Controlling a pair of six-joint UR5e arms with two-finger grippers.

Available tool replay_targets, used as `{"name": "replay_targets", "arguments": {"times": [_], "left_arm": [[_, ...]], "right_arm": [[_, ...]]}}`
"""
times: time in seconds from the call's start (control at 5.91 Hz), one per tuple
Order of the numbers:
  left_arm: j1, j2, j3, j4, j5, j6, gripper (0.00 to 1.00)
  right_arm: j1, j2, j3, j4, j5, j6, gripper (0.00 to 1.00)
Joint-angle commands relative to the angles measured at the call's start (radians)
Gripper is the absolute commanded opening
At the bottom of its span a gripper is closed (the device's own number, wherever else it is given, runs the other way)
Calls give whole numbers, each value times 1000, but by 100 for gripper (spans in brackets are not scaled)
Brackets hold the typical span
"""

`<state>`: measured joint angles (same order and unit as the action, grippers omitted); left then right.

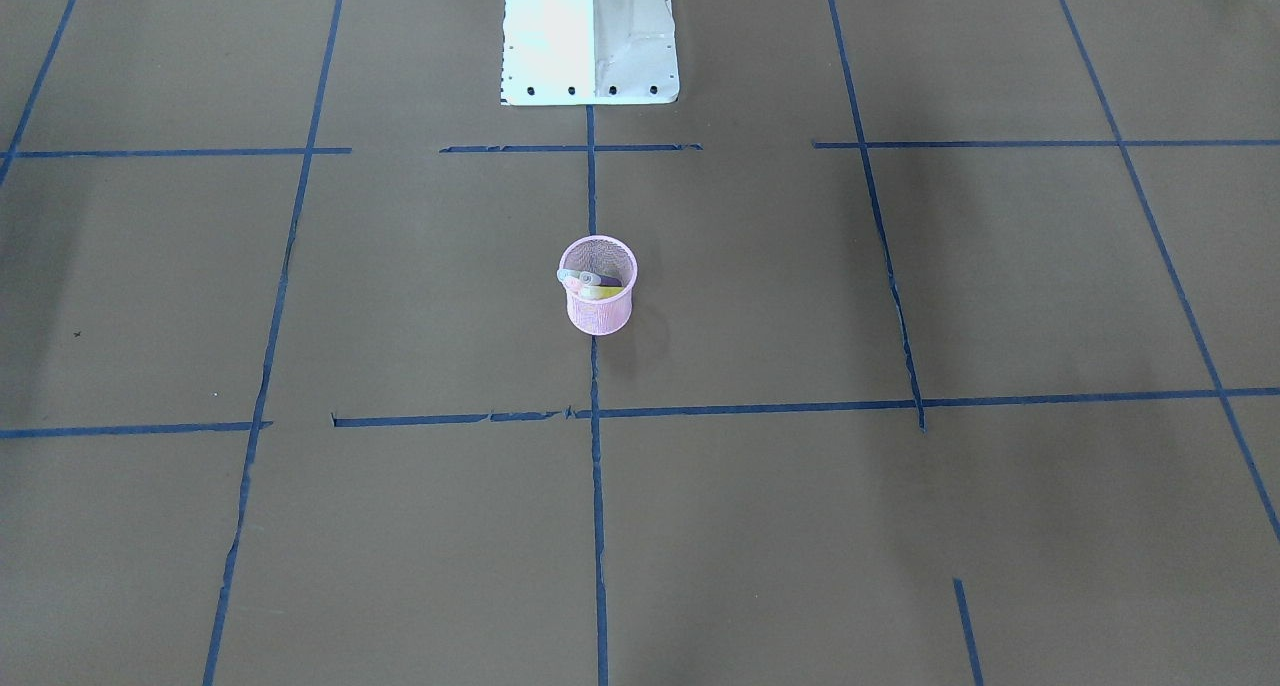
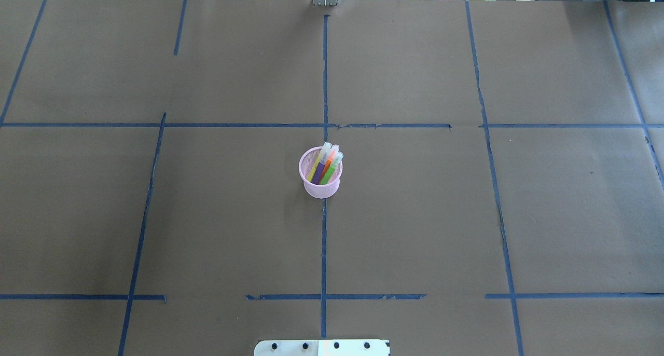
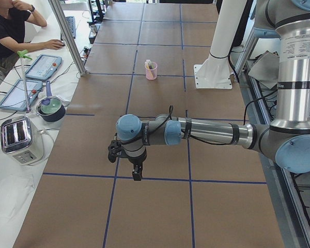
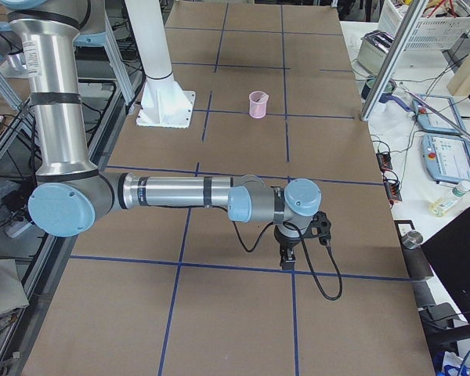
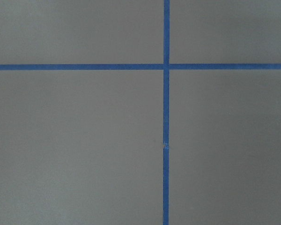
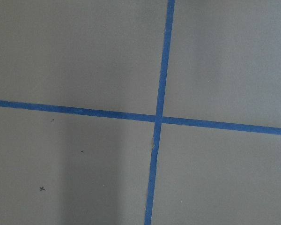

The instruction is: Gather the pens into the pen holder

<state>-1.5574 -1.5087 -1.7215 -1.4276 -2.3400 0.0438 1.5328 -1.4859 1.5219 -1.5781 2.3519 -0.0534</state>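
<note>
Now you see the pens (image 2: 328, 165) in the pen holder (image 2: 321, 190), far from the left claw (image 3: 137, 174) and right claw (image 4: 286, 262); apart or together, you cannot tell.

Toaster (image 3: 18, 137), seated operator (image 3: 8, 31), blue tape grid (image 2: 323, 242)

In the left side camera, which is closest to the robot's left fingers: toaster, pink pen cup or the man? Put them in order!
From the left fingers:
1. Toaster, beside the table.
2. Pen holder, middle of it.
3. Man, far corner, seated off it.
</note>
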Motion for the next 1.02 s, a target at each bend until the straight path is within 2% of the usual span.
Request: {"name": "replay_targets", "arguments": {"times": [0.0, 0.17, 0.51, 0.85], "left_arm": [[5, 4, 0, -19, 1, 2, 100], [5, 8, -13, -66, -4, -2, 100], [3, 80, 6, -196, -5, -1, 100], [2, 90, -1, -191, -7, -4, 100]], "right_arm": [[-17, -4, -17, 41, -3, 4, 100], [-17, -10, -19, 41, -5, 4, 100], [-17, -11, -32, 41, 4, 6, 100], [-20, -11, -43, 41, 0, 7, 100]]}}
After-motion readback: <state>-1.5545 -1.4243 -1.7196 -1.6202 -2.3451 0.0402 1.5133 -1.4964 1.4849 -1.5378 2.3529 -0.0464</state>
